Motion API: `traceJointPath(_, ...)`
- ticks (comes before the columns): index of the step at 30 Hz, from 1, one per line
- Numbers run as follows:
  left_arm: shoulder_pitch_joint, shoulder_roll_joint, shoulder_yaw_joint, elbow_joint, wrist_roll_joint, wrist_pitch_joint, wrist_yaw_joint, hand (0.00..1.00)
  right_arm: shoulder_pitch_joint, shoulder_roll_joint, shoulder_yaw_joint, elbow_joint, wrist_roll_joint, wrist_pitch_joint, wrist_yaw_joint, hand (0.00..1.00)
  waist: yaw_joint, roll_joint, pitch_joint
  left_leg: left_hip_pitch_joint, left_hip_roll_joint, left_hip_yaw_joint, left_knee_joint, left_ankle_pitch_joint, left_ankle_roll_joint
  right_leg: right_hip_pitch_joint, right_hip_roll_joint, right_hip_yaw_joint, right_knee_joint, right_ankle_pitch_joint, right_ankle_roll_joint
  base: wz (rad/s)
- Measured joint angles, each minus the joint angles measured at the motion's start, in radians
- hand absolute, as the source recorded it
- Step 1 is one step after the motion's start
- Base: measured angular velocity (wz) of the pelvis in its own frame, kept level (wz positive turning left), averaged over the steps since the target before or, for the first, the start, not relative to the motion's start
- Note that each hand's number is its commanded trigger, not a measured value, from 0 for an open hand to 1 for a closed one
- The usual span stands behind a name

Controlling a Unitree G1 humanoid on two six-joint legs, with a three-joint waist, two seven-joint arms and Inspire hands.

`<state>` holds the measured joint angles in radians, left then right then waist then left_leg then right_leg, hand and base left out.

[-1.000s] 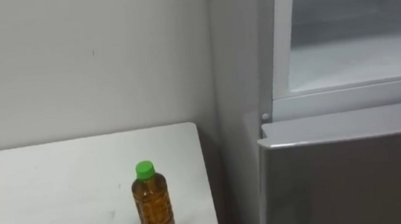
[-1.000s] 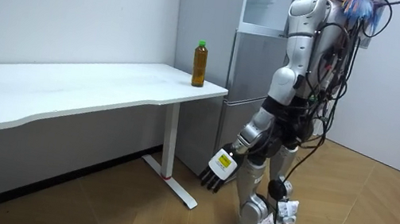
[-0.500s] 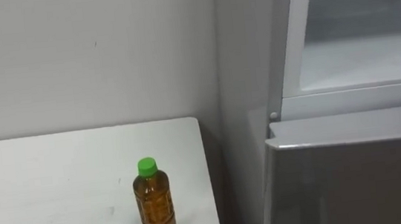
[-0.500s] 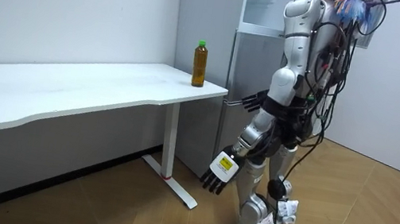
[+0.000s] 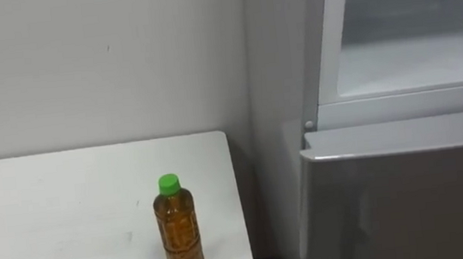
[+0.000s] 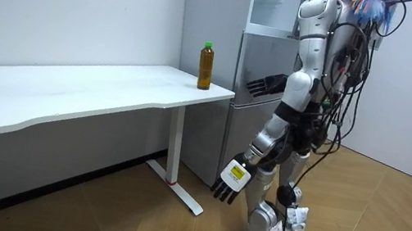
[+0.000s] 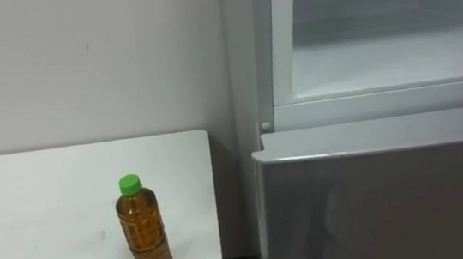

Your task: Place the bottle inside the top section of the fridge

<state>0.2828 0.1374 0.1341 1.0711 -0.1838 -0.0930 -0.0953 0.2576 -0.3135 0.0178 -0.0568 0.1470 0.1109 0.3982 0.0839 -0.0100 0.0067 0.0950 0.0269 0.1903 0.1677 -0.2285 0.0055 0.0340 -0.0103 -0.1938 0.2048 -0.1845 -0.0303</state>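
A brown drink bottle (image 5: 179, 234) with a green cap stands upright on the white table (image 5: 51, 217), close to the table's right edge and well forward of the edge that meets the wall. Nothing touches it. In the room view it stands at the end of the table nearest the fridge.

The fridge stands just past that right edge of the table, with a narrow gap between them. Its upper compartment (image 5: 413, 50) is open and shows a pale interior inside a white frame. The grey lower door (image 5: 411, 197) below it is closed.

In the room view the robot stands upright on the wooden floor (image 6: 387, 227), in front of the fridge and beside the table's end. Its left hand (image 6: 230, 182) hangs low beside its legs, below the level of the tabletop, with fingers straight, slightly apart and pointing down, holding nothing. Its right hand (image 6: 267, 85) is raised in front of the fridge's lower door, at about the height of the bottle, with fingers stretched out and spread apart, also holding nothing. Both hands are well apart from the bottle.
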Motion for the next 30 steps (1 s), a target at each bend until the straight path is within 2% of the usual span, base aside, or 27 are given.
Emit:
traceJointPath(5, -0.001, 0.004, 0.002, 0.001, -0.001, 0.0, 0.005, 0.0, 0.0, -0.015, -0.002, -0.101, -0.002, 0.068, 0.011, 0.0, 0.004, -0.005, -0.0002, 0.003, 0.0, 0.002, 0.001, 0.0, 0.0, 0.0, -0.001, 0.003, 0.001, 0.0, 0.0, 0.0)
traceJointPath(6, -0.001, 0.004, 0.002, 0.001, -0.001, 0.0, 0.005, 0.0, 0.0, -0.017, -0.002, -0.113, -0.002, 0.071, 0.012, 0.0, 0.004, -0.005, -0.0002, 0.003, 0.0, 0.002, 0.001, 0.0, 0.0, 0.0, -0.001, 0.003, 0.001, 0.0, 0.0, 0.0)
traceJointPath(11, -0.002, 0.013, -0.001, 0.011, -0.004, -0.001, 0.017, 0.0, -0.005, -0.016, -0.011, -0.187, -0.001, 0.072, 0.01, 0.0, 0.021, -0.01, -0.0007, 0.007, 0.002, 0.0, 0.0, 0.001, 0.0, 0.004, 0.002, 0.004, 0.0, 0.002, -0.003, -0.01)
traceJointPath(13, -0.001, 0.018, -0.004, 0.012, -0.004, -0.001, 0.028, 0.0, -0.008, -0.016, -0.011, -0.189, 0.002, 0.072, 0.006, 0.0, 0.031, -0.014, 0.0021, 0.016, 0.004, 0.0, 0.0, 0.001, -0.001, 0.012, 0.004, 0.002, -0.001, 0.003, -0.004, 0.0)
traceJointPath(17, 0.007, 0.033, -0.04, 0.011, -0.001, 0.002, 0.042, 0.0, -0.071, -0.008, -0.005, -0.19, 0.005, 0.072, 0.0, 0.0, 0.038, -0.023, 0.0083, 0.013, 0.005, -0.001, 0.002, 0.002, -0.003, 0.018, 0.004, -0.002, -0.006, 0.004, -0.006, 0.03)
traceJointPath(21, 0.009, 0.042, -0.05, 0.011, -0.001, 0.021, 0.044, 0.0, -0.105, 0.013, 0.004, -0.191, 0.019, 0.072, -0.016, 0.0, 0.047, -0.032, 0.0034, 0.011, 0.007, -0.003, 0.003, 0.003, -0.004, 0.021, 0.007, -0.005, -0.019, 0.008, -0.008, 0.0)
traceJointPath(24, 0.008, 0.042, -0.053, 0.011, 0.001, 0.023, 0.044, 0.0, -0.178, 0.053, 0.017, -0.191, 0.102, 0.038, -0.032, 0.0, 0.062, -0.032, 0.0016, 0.002, 0.012, -0.004, 0.01, 0.003, -0.004, 0.02, 0.01, -0.009, -0.023, 0.017, -0.009, 0.05)
traceJointPath(27, 0.008, 0.042, -0.059, 0.01, 0.001, 0.037, 0.044, 0.0, -0.25, 0.087, 0.05, -0.19, 0.177, -0.019, -0.069, 0.0, 0.064, -0.028, 0.0025, 0.0, 0.012, -0.023, 0.015, 0.003, -0.004, 0.031, 0.01, -0.031, -0.04, 0.022, -0.01, 0.23)
traceJointPath(30, 0.009, 0.042, -0.059, 0.01, 0.002, 0.059, 0.044, 0.0, -0.286, 0.09, 0.083, -0.184, 0.21, -0.051, -0.096, 0.0, 0.07, -0.027, 0.0016, 0.0, 0.013, -0.045, 0.015, 0.003, -0.004, 0.05, 0.008, -0.056, -0.054, 0.022, -0.008, 0.24)
